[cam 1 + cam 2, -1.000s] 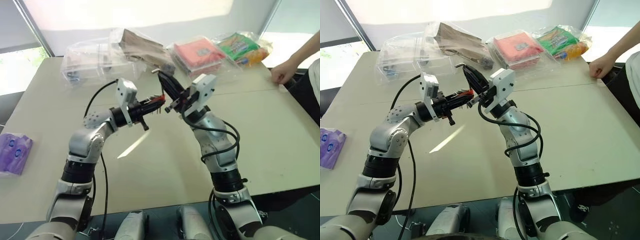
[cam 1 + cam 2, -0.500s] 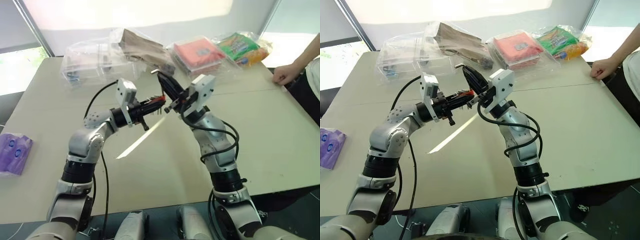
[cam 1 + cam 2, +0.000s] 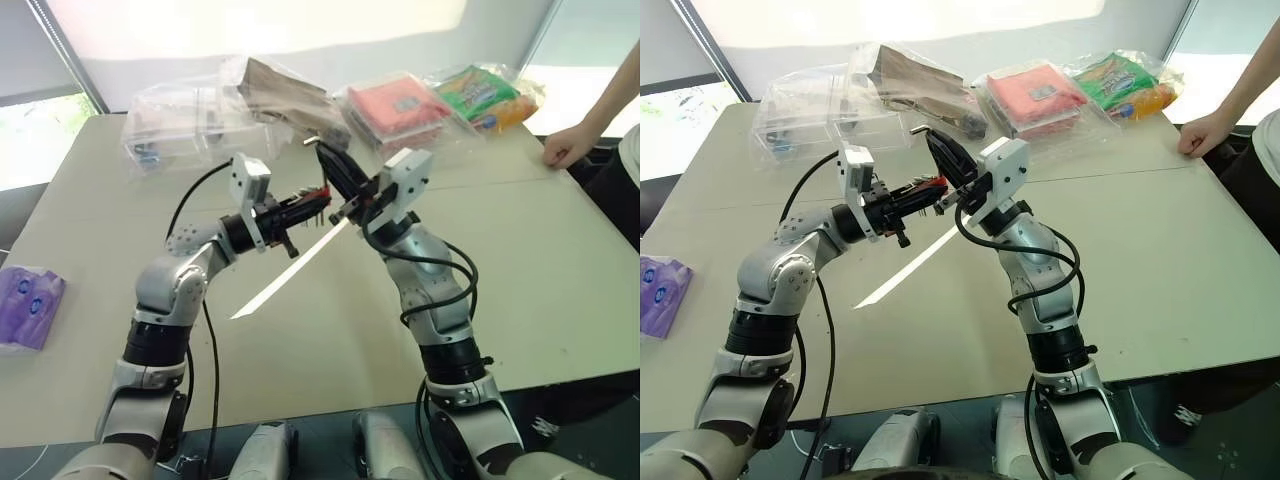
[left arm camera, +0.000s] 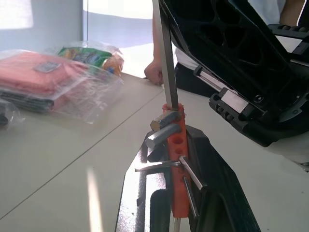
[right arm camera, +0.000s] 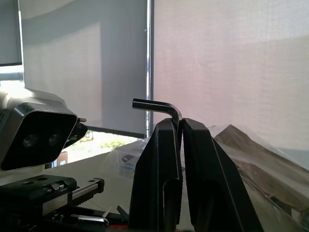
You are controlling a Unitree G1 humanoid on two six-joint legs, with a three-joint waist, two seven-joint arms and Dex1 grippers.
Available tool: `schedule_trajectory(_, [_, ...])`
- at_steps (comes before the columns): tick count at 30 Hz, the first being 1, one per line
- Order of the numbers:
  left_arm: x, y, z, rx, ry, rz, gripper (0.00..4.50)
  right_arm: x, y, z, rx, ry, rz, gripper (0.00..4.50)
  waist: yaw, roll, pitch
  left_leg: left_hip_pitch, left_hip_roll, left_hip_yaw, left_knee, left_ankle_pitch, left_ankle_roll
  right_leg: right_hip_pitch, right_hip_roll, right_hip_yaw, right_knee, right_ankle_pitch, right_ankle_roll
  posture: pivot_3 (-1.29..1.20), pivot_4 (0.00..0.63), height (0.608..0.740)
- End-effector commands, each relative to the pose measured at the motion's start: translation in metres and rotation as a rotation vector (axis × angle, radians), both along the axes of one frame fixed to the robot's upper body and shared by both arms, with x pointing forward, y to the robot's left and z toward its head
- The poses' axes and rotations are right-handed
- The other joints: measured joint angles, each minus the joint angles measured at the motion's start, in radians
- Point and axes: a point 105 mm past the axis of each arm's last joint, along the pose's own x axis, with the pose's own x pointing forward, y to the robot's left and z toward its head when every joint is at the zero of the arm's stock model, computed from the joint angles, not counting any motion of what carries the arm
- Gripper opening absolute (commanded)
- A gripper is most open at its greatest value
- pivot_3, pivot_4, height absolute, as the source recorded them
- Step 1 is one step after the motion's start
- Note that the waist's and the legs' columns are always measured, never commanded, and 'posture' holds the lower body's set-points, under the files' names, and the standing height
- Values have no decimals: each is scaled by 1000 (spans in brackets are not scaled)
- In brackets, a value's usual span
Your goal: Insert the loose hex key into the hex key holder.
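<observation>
The left gripper (image 3: pixel 312 199) squeezed the hex key holder (image 4: pixel 175 159) tight, up over the table (image 3: pixel 560 290), holes facing out. The right gripper (image 5: pixel 178 126) pinched the loose hex key (image 5: pixel 154 104), whose long end seemed to poke down into the holder's top.

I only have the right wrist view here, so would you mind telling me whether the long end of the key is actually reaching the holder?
Observer: Yes. In the left wrist view the loose hex key comes straight down onto the top end of the hex key holder.
Operator: Thank you. Is the holder gripped firmly?
Observer: The left gripper is shut on it, red block between its fingers.
Operator: Anything near the arms?
Observer: A person's hand rests at the table's far right edge, apart from both arms.
</observation>
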Motion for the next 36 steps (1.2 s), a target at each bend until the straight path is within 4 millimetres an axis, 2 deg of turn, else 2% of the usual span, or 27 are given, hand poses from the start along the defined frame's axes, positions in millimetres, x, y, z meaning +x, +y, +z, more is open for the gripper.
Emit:
schedule_trajectory(1, [-4,3,24,-35,-82,0,0,-2,-6,8,22,-27,-25,17,0,0,0,0,0,0,0,0,0,0,0,0,0,0,0,0,150,740])
schedule_trajectory(12, [-4,3,23,1,-111,-1,0,3,-13,-2,-4,4,-56,17,0,0,0,0,0,0,0,0,0,0,0,0,0,0,0,0,150,740])
schedule_trajectory(13, [-5,3,22,6,-115,-1,0,3,-14,-3,-6,6,-59,740,0,0,0,0,0,0,0,0,0,0,0,0,0,0,0,0,150,740])
schedule_trajectory(14, [-5,3,22,9,-119,-2,0,3,-14,-3,-8,9,-62,1000,1,0,0,0,0,0,0,0,0,0,0,0,0,0,0,0,150,740])
schedule_trajectory(18, [-5,3,22,19,-132,0,0,5,-19,-6,-14,18,-79,3116,1,0,0,0,0,0,0,0,0,0,0,0,0,0,0,0,150,740])
schedule_trajectory(21, [-5,3,21,22,-137,3,0,4,-26,-9,-19,26,-90,4453,0,0,0,0,0,0,0,0,0,0,0,0,0,0,0,0,150,740])
schedule_trajectory(28, [-4,2,17,34,-143,9,0,-9,-52,-14,-53,40,-121,4453,3,0,0,0,0,0,0,0,0,0,0,0,0,0,0,0,150,740])
schedule_trajectory(32, [-3,3,10,52,-138,12,0,-18,-75,-18,-64,80,-159,4453,6,0,0,0,0,0,0,0,0,1,0,0,-1,0,0,0,150,740])
schedule_trajectory(36, [-2,4,-2,75,-91,14,0,-29,-100,-32,-145,135,-189,4453,7,0,0,0,0,0,0,0,1,1,0,0,-1,0,0,0,150,740])
